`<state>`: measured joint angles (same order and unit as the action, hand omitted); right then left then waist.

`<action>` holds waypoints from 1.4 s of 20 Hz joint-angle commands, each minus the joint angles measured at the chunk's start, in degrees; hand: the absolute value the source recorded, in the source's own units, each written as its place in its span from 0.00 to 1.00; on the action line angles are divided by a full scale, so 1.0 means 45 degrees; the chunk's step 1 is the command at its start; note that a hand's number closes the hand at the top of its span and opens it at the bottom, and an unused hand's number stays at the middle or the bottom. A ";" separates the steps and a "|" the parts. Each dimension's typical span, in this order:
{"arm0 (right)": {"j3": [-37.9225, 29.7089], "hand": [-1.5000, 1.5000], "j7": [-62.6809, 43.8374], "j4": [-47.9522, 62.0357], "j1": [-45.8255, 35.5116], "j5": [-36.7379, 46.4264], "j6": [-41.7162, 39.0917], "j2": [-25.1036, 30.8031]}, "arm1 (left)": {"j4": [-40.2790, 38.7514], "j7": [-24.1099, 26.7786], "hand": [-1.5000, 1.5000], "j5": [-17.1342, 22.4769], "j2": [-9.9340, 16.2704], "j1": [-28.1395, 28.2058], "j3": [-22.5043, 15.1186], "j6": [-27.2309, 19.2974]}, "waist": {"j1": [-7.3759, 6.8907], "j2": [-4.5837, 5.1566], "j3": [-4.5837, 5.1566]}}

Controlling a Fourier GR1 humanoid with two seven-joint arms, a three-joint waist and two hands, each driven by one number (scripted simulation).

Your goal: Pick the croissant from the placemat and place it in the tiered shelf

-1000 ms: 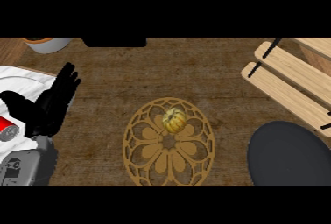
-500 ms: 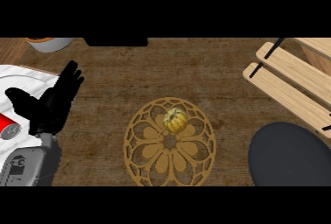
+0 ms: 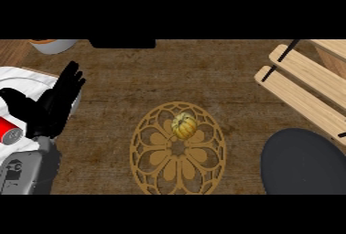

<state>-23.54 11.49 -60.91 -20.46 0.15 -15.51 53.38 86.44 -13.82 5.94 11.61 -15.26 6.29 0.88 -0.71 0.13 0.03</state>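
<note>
A small golden croissant [image 3: 184, 125] lies on the upper middle of an oval tan placemat [image 3: 169, 165] with a cut-out flower pattern, in the middle of the counter. The wooden tiered shelf [image 3: 304, 87] with black rods slants across the upper right corner. My left hand [image 3: 55, 103] is at the left edge, open with fingers straight and pointing up, well left of the croissant and touching nothing. My right hand does not show.
Under and behind my left hand sit a white plate [image 3: 27, 78] and a red can [image 3: 8, 131]. A dark grey round disc [image 3: 304, 163] lies at lower right, below the shelf. A pale cup [image 3: 51, 45] and a black object [image 3: 121, 43] line the far edge.
My left hand and forearm have shifted slightly up and to the right. The croissant, the placemat and the shelf have not moved.
</note>
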 commanded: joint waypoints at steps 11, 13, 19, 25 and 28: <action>-0.1359 0.00 0.4151 0.6424 -0.3122 0.0278 0.0614 0.0749 | 0.0582 -0.0466 0.50 0.0051 0.0161 0.0064 0.0065 0.0204 | -0.0119 0.0036 -0.0035; -0.1051 0.00 0.3700 0.7252 -0.4303 0.0568 0.0358 0.1246 | -0.0001 -0.0077 0.50 -0.0269 -0.0209 -0.0165 -0.0042 -0.0177 | -0.0127 0.0060 -0.0027; -0.0733 0.00 0.2669 0.8855 -0.4263 0.0380 -0.3944 0.2906 | -0.0704 0.0972 0.50 -0.0673 -0.0697 0.0185 -0.0393 -0.0269 | -0.0187 0.0170 -0.0040; -0.1479 0.00 0.4022 1.0301 -0.3652 0.0161 -0.5558 0.4733 | -0.0229 0.0177 0.50 0.0064 -0.0014 -0.0193 0.0194 0.0274 | -0.0218 0.0165 -0.0083; -0.1930 0.00 0.4466 1.0646 -0.3135 -0.0328 -0.6697 0.5243 | -0.0096 0.0031 0.50 0.0140 0.0228 -0.0307 0.0383 0.0316 | -0.0033 0.0132 -0.0125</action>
<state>-30.06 27.42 -16.22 -35.87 0.43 -37.14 73.06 85.68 -12.96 5.46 11.21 -16.00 6.67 1.42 -1.17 0.76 -0.39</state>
